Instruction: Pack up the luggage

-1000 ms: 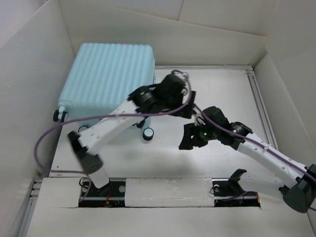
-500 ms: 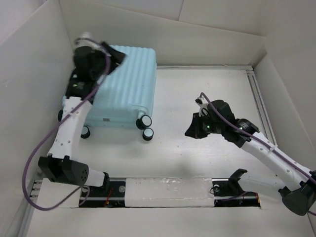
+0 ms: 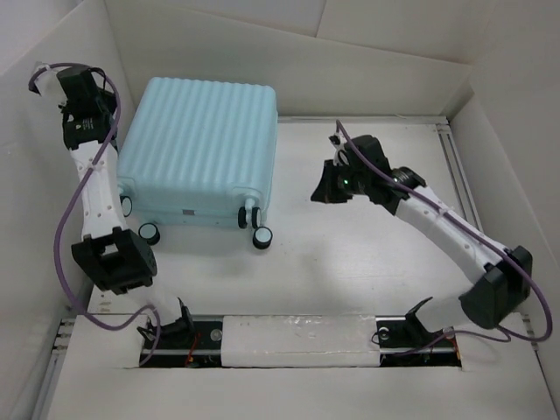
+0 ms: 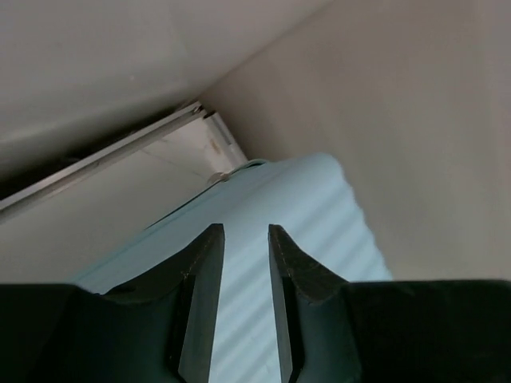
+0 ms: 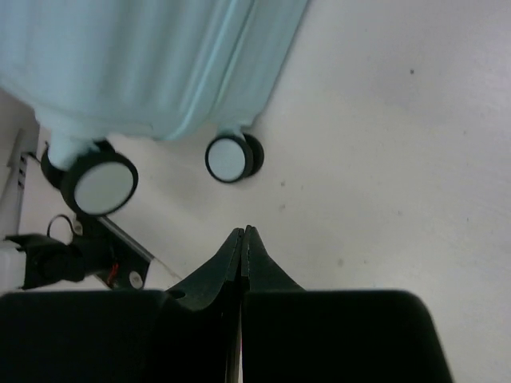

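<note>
The luggage (image 3: 197,149) is a pale aqua ribbed hard-shell case. It lies flat and closed at the back left of the table, with its black-and-white wheels (image 3: 262,237) toward the near side. My left gripper (image 3: 103,112) is raised by the left wall, just off the case's left edge. In the left wrist view its fingers (image 4: 245,231) stand a little apart over the ribbed shell (image 4: 319,215), with nothing between them. My right gripper (image 3: 325,187) hovers over bare table right of the case. Its jaws (image 5: 243,231) are pressed together and empty, pointing toward two wheels (image 5: 230,157).
White walls enclose the table on the left, back and right. A metal rail (image 3: 459,175) runs along the right edge and another (image 4: 104,159) along the back behind the case. The arm bases and a black slot (image 3: 188,337) line the near edge.
My left arm has swung from the case's right side across to the far left wall, its jaws narrowing. My right gripper has shut and moved back toward the case. The case has turned slightly.
</note>
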`<state>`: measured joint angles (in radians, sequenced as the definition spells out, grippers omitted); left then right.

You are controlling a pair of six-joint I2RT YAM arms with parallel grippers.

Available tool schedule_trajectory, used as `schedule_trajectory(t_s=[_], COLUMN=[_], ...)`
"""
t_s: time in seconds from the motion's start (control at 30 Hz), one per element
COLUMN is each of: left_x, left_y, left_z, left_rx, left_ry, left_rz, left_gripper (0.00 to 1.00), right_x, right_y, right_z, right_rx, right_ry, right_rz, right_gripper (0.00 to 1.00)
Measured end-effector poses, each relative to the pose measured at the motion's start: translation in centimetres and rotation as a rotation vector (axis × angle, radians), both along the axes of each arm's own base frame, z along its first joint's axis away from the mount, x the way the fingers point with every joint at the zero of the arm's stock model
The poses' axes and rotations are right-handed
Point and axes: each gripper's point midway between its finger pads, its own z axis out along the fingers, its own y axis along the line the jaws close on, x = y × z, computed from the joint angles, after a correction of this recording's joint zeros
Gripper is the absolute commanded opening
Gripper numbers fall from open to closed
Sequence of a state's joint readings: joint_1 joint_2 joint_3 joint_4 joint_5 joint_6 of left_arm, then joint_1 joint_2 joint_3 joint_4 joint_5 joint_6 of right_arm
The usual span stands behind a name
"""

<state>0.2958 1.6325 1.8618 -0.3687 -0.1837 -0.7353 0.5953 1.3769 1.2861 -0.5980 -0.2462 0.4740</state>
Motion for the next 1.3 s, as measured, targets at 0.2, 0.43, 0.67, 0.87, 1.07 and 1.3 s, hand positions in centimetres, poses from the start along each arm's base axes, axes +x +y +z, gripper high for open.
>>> schedule_trajectory(t_s=[0.2, 0.43, 0.67, 0.87, 1.07, 1.3], left_x=[4.7, 5.5, 4.1, -4.0, -13.9, -14.2], left_y=[1.6, 2.9, -7.2, -27.7, -35.3, -30.8], left_z=[-13.1, -22.7, -23.4, -23.5, -20.6, -17.9], left_rx=[-0.11, -0.209, -0.134, -0.138, -0.219, -0.175], left_ry=[0.291, 0.436, 0.323, 0.339, 0.392, 0.341], left_rz=[-0.024, -0.106, -0.263, -0.669, -0.993, -0.889], left_gripper=[0.26, 0.25, 0.22, 0.24, 0.38, 0.41], right_x=[6.9, 11.7, 17.9, 21.6, 23.4, 27.4], right_y=[3.6, 4.0, -3.9, -21.3, -27.3, -24.7], right_z=[0.9, -2.2, -2.0, 0.5, 2.9, 2.5], right_rx=[0.047, 0.032, -0.001, -0.051, -0.094, -0.098], right_ry=[-0.038, 0.001, -0.033, -0.101, -0.19, -0.209], right_rz=[-0.041, -0.134, -0.376, -0.766, -0.88, -0.76], right_gripper=[0.0, 0.37, 0.76, 0.77, 0.68, 0.7])
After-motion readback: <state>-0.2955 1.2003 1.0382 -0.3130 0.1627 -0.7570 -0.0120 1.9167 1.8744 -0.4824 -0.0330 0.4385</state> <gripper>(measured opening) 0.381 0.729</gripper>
